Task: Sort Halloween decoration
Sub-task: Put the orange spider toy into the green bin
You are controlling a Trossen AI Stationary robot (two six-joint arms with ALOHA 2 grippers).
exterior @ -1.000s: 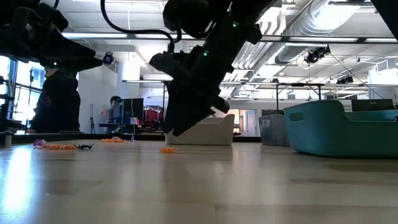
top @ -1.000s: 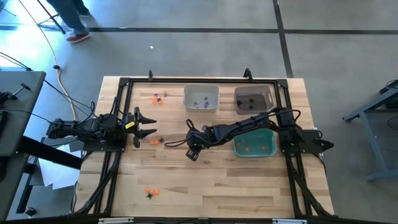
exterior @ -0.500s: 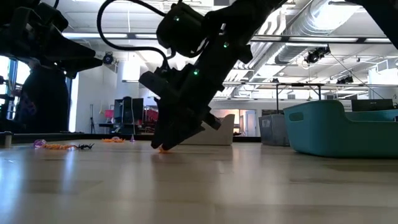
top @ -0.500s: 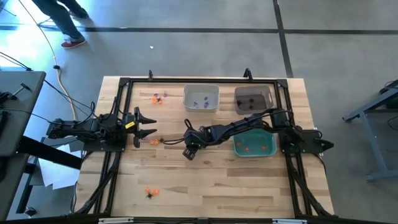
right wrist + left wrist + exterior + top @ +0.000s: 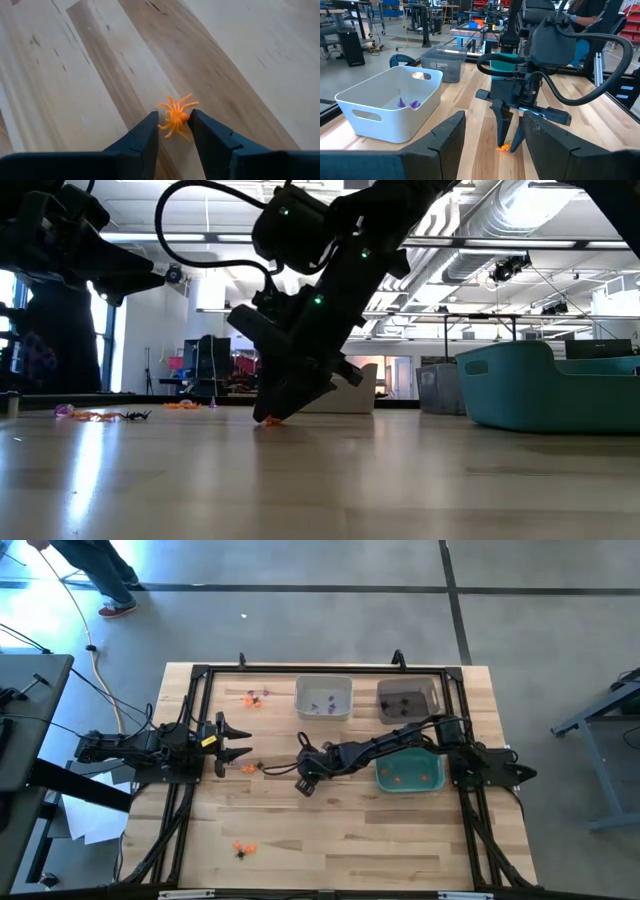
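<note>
On the desk (image 5: pixel 340 840), near its far edge, the white bin (image 5: pixel 323 697) holds purple trinkets (image 5: pixel 408 104), the dark bin (image 5: pixel 407 700) holds black ones, and the teal bin (image 5: pixel 409 772), nearer the right edge, holds orange ones. At mid-desk the right gripper (image 5: pixel 173 131) points down, its fingers slightly apart on either side of an orange spider (image 5: pixel 175 116), tips at the wood. The left gripper (image 5: pixel 240 741) waits part open near the left edge.
</note>
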